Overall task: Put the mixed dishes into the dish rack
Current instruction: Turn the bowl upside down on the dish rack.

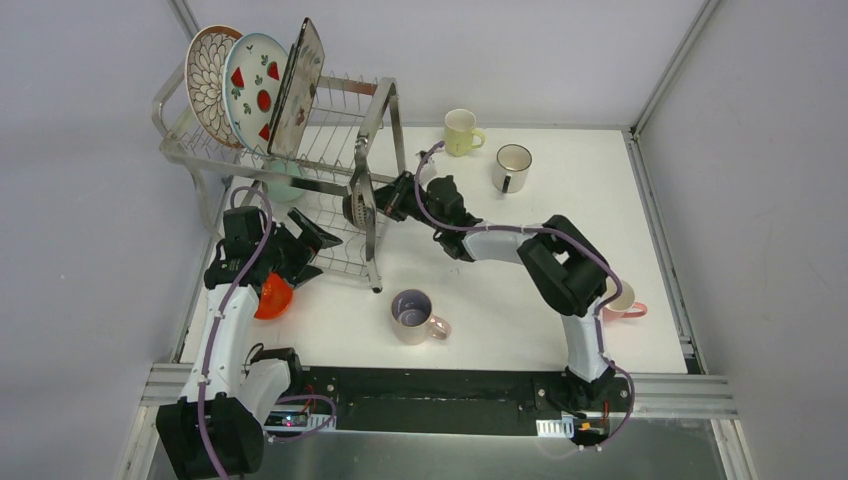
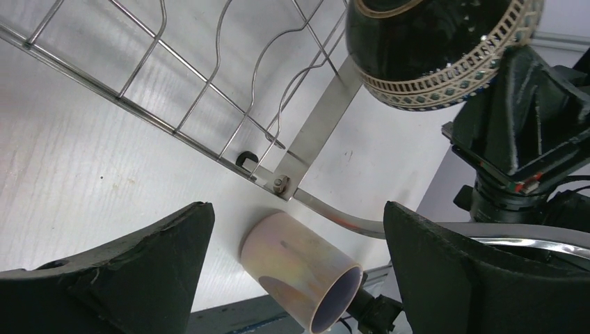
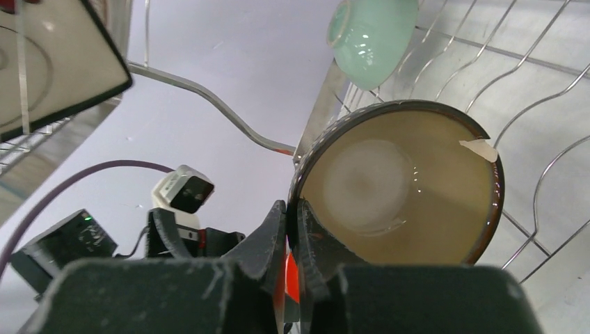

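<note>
The dish rack (image 1: 330, 185) stands at the far left with the petal-pattern plate (image 1: 208, 80), red-fruit plate (image 1: 255, 90) and flowered square plate (image 1: 298, 88) upright in its top tier. The mint bowl (image 1: 283, 186) sits on the lower tier. My right gripper (image 1: 388, 203) is shut on the rim of the brown bowl (image 3: 403, 195), held on edge at the rack's right end over the lower wires (image 3: 536, 118). My left gripper (image 2: 296, 209) is open and holds nothing, in front of the rack. The lilac mug (image 2: 299, 275) stands on the table to its right. The orange bowl (image 1: 272, 297) lies under the left arm.
A yellow mug (image 1: 462, 131) and a white mug (image 1: 511, 166) stand at the far middle of the table. A pink mug (image 1: 627, 304) is half hidden behind the right arm's elbow. The rack's right post (image 1: 375, 240) stands between the two grippers.
</note>
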Controlling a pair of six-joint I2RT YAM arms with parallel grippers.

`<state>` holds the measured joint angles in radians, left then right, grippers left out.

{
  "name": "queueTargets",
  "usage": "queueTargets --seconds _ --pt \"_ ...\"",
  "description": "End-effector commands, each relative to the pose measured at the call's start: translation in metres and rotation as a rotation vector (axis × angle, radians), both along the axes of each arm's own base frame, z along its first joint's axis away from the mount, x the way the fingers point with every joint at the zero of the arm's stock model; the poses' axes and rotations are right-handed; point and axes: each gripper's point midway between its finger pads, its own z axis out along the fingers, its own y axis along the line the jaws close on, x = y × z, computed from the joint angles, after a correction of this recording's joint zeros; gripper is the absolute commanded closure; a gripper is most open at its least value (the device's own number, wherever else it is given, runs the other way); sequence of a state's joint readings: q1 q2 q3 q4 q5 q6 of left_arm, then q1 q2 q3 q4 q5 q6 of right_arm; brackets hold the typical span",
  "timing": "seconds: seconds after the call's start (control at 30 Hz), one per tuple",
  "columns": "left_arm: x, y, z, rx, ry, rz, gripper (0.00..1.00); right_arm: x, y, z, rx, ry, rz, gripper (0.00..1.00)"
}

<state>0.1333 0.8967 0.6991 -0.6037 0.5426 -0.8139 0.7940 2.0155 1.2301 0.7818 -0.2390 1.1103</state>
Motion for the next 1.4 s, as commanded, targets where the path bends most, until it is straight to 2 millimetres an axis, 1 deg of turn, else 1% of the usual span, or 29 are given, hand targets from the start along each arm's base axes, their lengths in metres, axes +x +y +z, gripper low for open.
queueTargets --seconds 0.0,0.1,0.2,0.4,0.57,0.63,0.77,1.0,1.1,1.23,1.37 --pt "0.009 0.013 0.008 0.041 -0.028 0.054 0.03 -0.006 0.018 0.066 0.172 -0.129 0.017 1.0" --pt "0.009 0.017 0.006 0.071 -0.033 0.06 0.05 -0.007 0.024 0.052 0.168 -0.105 0.023 1.0" --pt "0.008 0.019 0.003 0.088 -0.031 0.065 0.05 -0.007 0.029 0.043 0.17 -0.098 0.032 1.0" --pt "0.005 0.021 -0.006 0.091 -0.004 0.075 0.05 -0.008 0.042 0.034 0.216 -0.061 0.051 1.0" --pt "0.005 0.021 -0.007 0.092 -0.002 0.079 0.06 -0.009 0.047 0.027 0.239 -0.039 0.055 1.0" --pt "0.005 0.022 -0.007 0.094 -0.001 0.084 0.06 -0.008 0.046 0.022 0.245 -0.02 0.048 1.0" --pt "0.005 0.023 -0.008 0.094 0.003 0.089 0.06 -0.007 0.041 0.018 0.296 -0.016 0.032 1.0" --pt "0.005 0.022 -0.002 0.094 -0.009 0.085 0.08 -0.011 0.036 0.0 0.25 0.015 0.046 1.0" --pt "0.005 0.022 0.001 0.094 -0.015 0.08 0.08 -0.011 0.03 -0.011 0.226 0.041 0.034 1.0" --pt "0.004 0.023 -0.001 0.105 -0.004 0.084 0.09 -0.011 0.021 -0.029 0.201 0.087 0.02 1.0" --pt "0.005 0.024 0.001 0.11 -0.008 0.085 0.09 -0.014 0.015 -0.046 0.152 0.129 0.022 0.95"
